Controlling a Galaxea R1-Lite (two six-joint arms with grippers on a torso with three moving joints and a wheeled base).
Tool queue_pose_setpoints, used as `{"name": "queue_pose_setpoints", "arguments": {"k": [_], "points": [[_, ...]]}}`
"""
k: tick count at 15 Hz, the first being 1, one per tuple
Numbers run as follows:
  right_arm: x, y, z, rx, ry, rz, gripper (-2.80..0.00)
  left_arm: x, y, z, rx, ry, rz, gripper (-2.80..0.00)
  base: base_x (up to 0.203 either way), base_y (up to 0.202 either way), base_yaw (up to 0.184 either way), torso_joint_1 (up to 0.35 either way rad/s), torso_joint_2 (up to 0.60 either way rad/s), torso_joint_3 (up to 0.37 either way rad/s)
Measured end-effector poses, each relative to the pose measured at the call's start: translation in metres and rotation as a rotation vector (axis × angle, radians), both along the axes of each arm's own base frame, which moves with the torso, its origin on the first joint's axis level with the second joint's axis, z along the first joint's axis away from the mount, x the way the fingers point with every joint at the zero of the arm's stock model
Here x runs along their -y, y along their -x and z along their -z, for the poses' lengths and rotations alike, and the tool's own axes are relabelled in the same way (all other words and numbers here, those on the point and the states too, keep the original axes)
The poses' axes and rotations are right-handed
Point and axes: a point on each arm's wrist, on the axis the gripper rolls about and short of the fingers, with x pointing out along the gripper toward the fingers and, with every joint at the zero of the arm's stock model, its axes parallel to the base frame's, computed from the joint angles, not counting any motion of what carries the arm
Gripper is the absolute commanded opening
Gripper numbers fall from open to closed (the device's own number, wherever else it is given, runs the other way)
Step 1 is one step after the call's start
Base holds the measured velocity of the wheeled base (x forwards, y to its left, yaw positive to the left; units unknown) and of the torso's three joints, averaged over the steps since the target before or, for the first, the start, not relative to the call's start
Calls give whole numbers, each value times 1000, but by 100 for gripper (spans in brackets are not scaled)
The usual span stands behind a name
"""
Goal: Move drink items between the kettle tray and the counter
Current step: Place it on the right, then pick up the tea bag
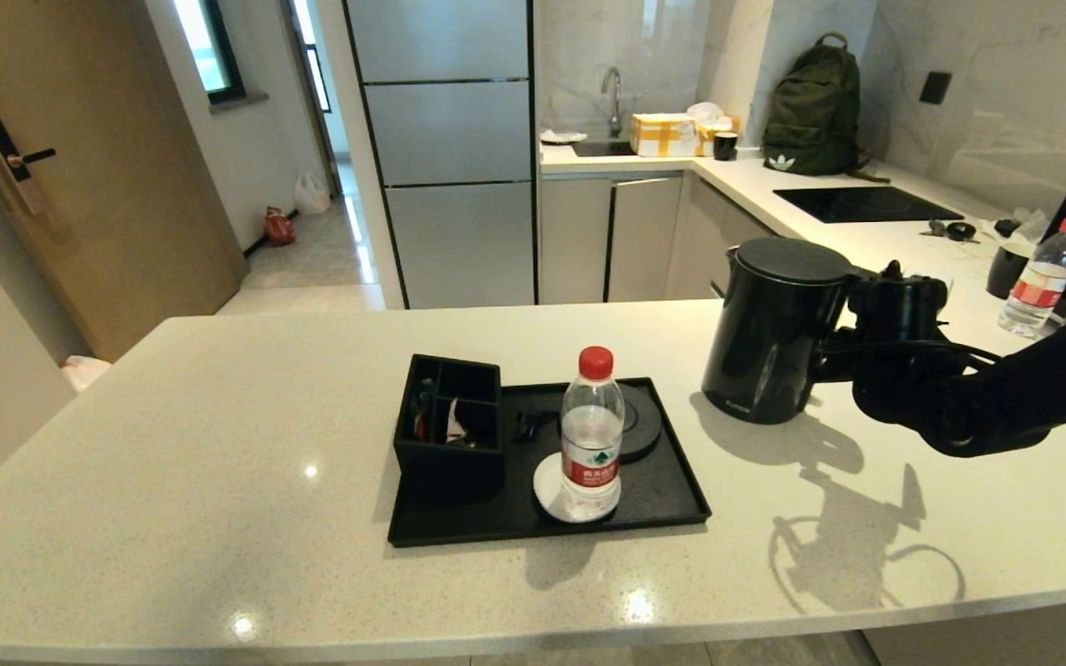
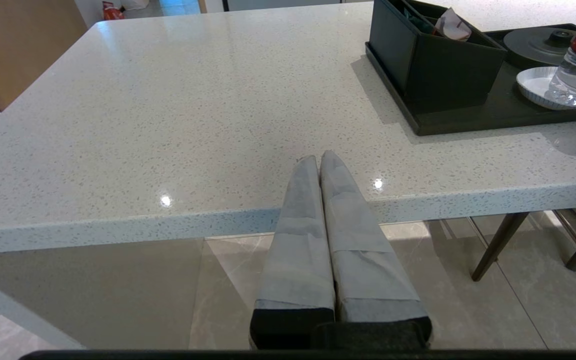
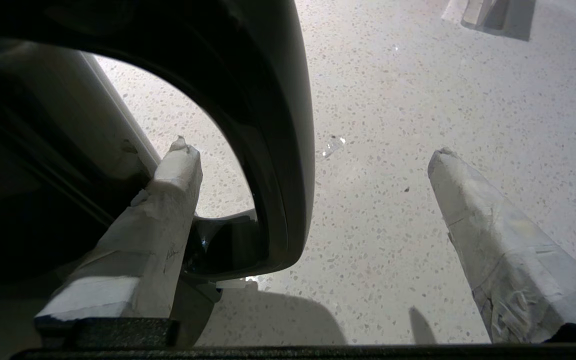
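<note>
The tall matte black kettle [image 1: 774, 333] stands on the off-white speckled counter [image 1: 218, 444], to the right of the black tray [image 1: 681, 499]. My right gripper [image 1: 852, 347] is at its loop handle [image 3: 268, 125] and is open [image 3: 312, 151]: one finger sits inside the loop, the other is well clear outside it. The round kettle base [image 1: 639, 421] on the tray is bare. A pale sachet [image 2: 452, 25] pokes out of the black compartmented box [image 1: 450, 435]. My left gripper [image 2: 319, 157] is shut and empty, low at the counter's front edge.
A clear water bottle [image 1: 591, 430] with a red cap stands on a white saucer [image 1: 550, 490] at the tray's front. A second bottle [image 1: 1042, 277] and a dark cup [image 1: 1005, 268] stand behind my right arm. Chair legs [image 2: 498, 245] show under the counter.
</note>
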Motion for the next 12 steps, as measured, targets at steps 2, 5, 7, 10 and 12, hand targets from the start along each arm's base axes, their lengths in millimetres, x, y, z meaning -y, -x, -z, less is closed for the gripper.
{"name": "queue_pose_setpoints", "arguments": {"k": [2, 5, 7, 10, 12], "points": [[-5, 7, 0, -9, -2, -8, 0, 0, 0, 0, 0, 0, 0, -280, 0, 0, 0, 0, 0, 0], [-13, 13, -3, -16, 3, -24, 0, 0, 0, 0, 0, 0, 0, -280, 0, 0, 0, 0, 0, 0], [-15, 15, -3, -29, 12, -16, 0, 0, 0, 0, 0, 0, -1, -280, 0, 0, 0, 0, 0, 0], [-23, 17, 0, -63, 39, 1, 0, 0, 0, 0, 0, 0, -1, -280, 0, 0, 0, 0, 0, 0], [-26, 18, 2, -95, 62, 21, 0, 0, 0, 0, 0, 0, 0, -280, 0, 0, 0, 0, 0, 0]]}}
